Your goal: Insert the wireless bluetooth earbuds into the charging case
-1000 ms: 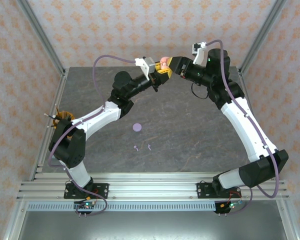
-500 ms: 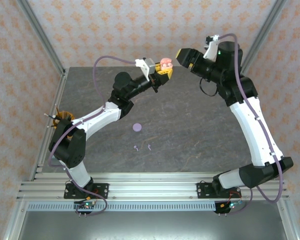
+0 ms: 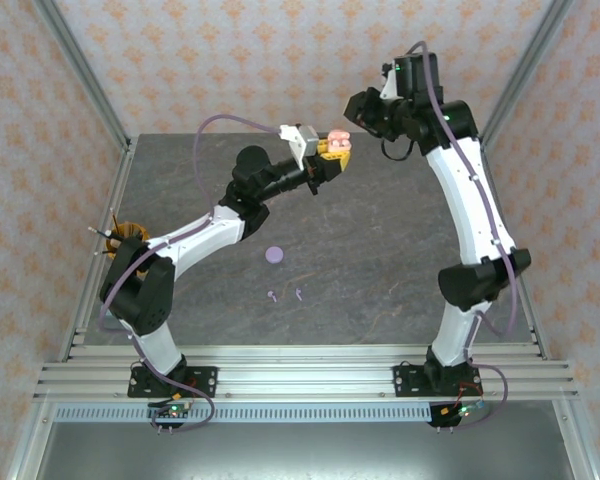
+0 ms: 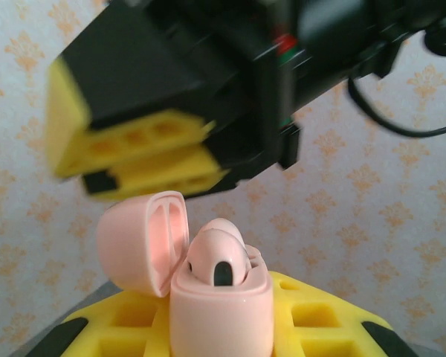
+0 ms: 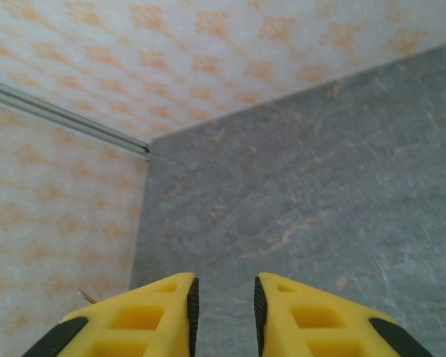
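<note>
- Left gripper [image 3: 332,150]: clamped on the glossy pale pink charging case [image 4: 219,316], lid open, two pale pink stemmed earbuds [image 4: 217,256] seated inside.
- Right gripper [image 5: 221,297]: just withdrawn from the case, narrowly apart, empty.
- Pale purple earbuds [image 3: 271,295]: on the grey surface [image 3: 380,260], likely next.

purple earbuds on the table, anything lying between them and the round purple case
Nothing visible. Only bare table separates the two purple earbuds from the round purple case, which sits just beyond them.

Narrow gap between right hand [image 4: 79,159] and pink case [image 4: 219,316] beneath it; table's [image 3: 400,262] right half free.
</note>
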